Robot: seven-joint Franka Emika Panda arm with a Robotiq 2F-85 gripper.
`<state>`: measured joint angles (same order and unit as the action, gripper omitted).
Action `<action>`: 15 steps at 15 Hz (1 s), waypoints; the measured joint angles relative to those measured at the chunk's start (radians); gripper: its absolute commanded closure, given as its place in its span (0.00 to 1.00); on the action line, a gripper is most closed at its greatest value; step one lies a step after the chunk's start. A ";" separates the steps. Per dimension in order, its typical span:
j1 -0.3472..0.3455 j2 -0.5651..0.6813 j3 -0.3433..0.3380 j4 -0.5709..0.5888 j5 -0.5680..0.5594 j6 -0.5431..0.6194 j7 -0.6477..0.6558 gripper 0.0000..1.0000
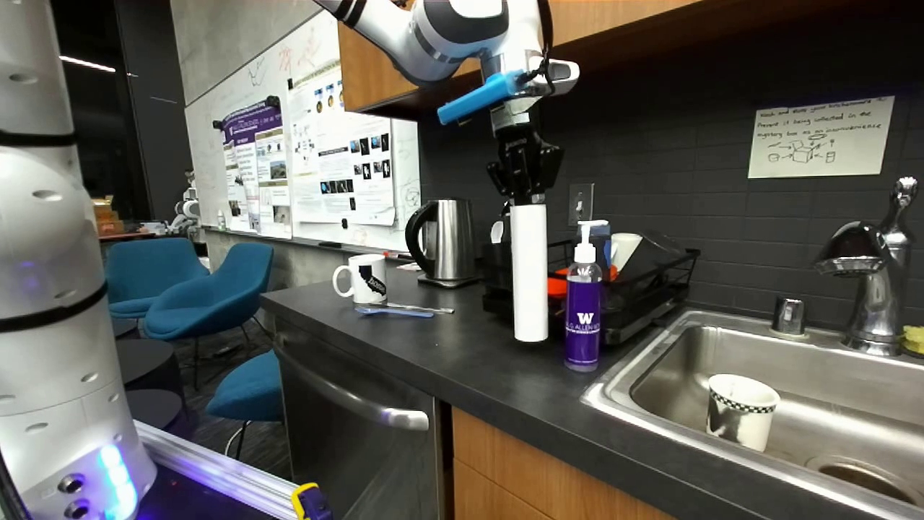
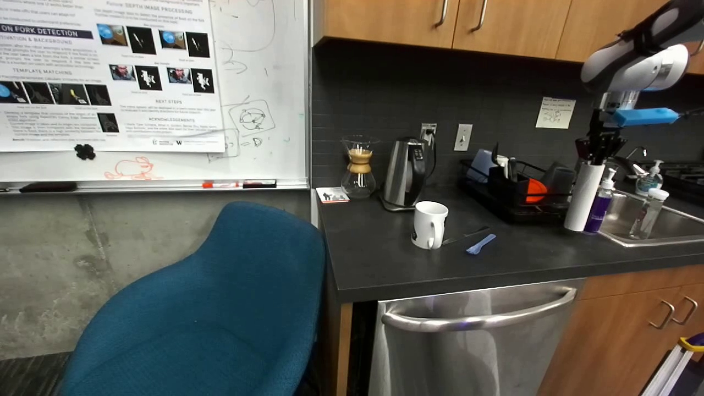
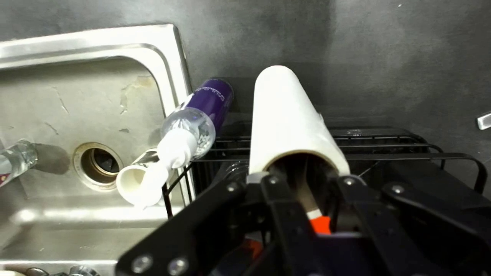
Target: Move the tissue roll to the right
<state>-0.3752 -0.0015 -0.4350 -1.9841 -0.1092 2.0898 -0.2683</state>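
Along the dark counter (image 1: pixel 440 350), back from its front edge and far from its end corner, the tissue roll (image 1: pixel 530 274) is held roughly upright, its top clamped by the gripper (image 1: pixel 528 199); the grasp is judged done, with release, perhaps rightward travel too, left.

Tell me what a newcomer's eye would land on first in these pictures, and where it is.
First would probably come the tall white tissue roll, upright near the middle of an exterior view, with the gripper closed on its top end. Close beside it, toward the sink, stands the vivid purple pump bottle. After that, the big teal chair draws the eye, filling much of the lower left of an exterior view.
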 measured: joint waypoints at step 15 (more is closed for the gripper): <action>-0.019 0.091 0.000 0.066 0.053 -0.014 -0.018 0.49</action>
<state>-0.3941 0.0894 -0.4349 -1.9181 -0.0565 2.0758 -0.2860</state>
